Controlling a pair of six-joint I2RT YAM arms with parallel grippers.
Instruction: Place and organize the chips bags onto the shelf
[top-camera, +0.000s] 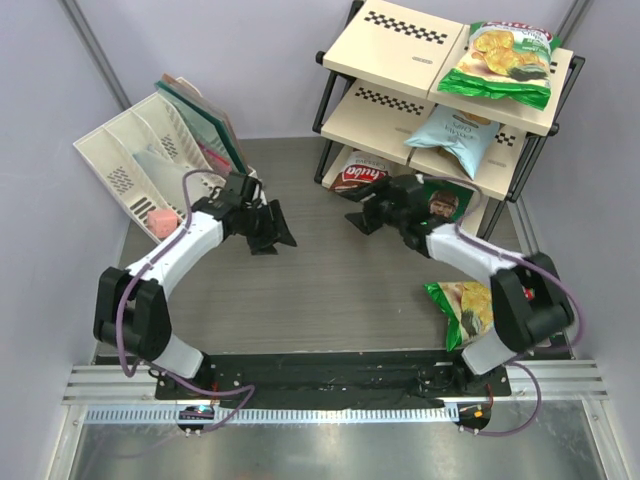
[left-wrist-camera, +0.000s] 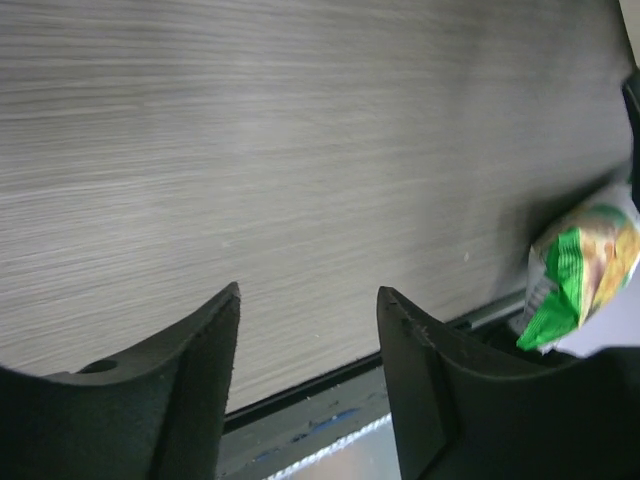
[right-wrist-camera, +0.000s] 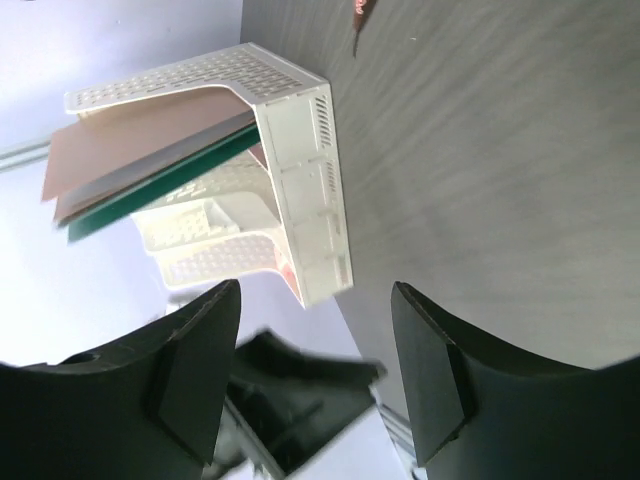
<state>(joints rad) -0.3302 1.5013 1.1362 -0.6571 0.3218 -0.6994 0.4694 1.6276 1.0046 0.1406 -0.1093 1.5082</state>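
Note:
The shelf (top-camera: 395, 50) stands at the back right. A green-and-white chips bag (top-camera: 500, 62) lies on its top board and a light blue one (top-camera: 455, 135) on the middle board. A dark brown bag with a red logo (top-camera: 358, 176) lies at the bottom tier, partly behind my right arm. Another green bag (top-camera: 462, 310) (left-wrist-camera: 580, 270) lies on the table by the right arm's base. My right gripper (top-camera: 362, 218) (right-wrist-camera: 316, 286) hangs open and empty just in front of the brown bag. My left gripper (top-camera: 277, 238) (left-wrist-camera: 310, 290) is open and empty over bare table.
A white slotted organizer (top-camera: 140, 165) (right-wrist-camera: 300, 180) holding flat boards and a pink block leans at the back left, close behind the left arm. The two grippers face each other mid-table with a gap between them. A black strip and metal rail run along the table's near edge.

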